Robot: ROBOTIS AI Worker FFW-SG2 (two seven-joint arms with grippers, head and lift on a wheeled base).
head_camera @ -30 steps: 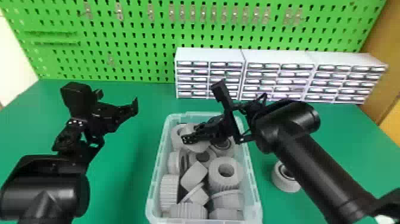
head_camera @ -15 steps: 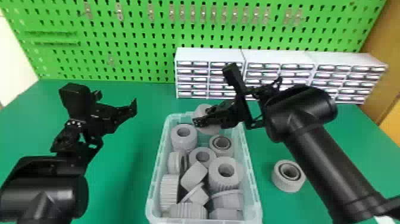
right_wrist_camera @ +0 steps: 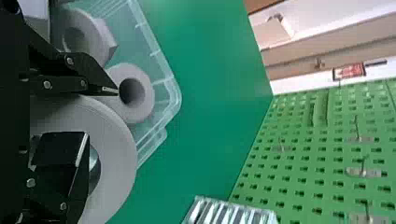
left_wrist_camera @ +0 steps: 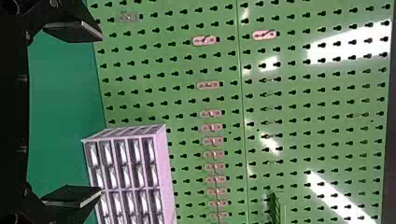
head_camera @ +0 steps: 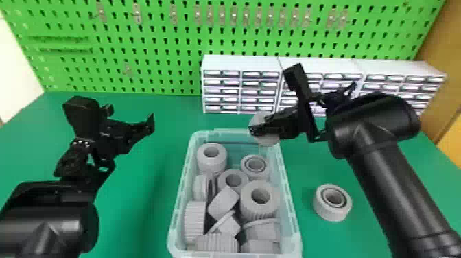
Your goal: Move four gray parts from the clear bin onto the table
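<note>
Black right gripper [head_camera: 255, 129], closed on the wall of a broad gray ring [head_camera: 260, 118], bore axis toward the wrist, at the far right corner of the clear plastic bin [head_camera: 291, 202]. Beyond: white drawer cabinets [head_camera: 240, 63]. Right of bin: smaller gray ring [head_camera: 322, 207], bore upward, on the green table [head_camera: 137, 192]. Left: black left gripper [head_camera: 132, 116], fingers wide.

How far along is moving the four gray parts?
Done: one gray ring-shaped part on the green table. In hand: a wide gray ring in the right gripper, near the far edge of the clear plastic bin. Remaining: setting it down, then apparently two of the gray parts inside.
</note>
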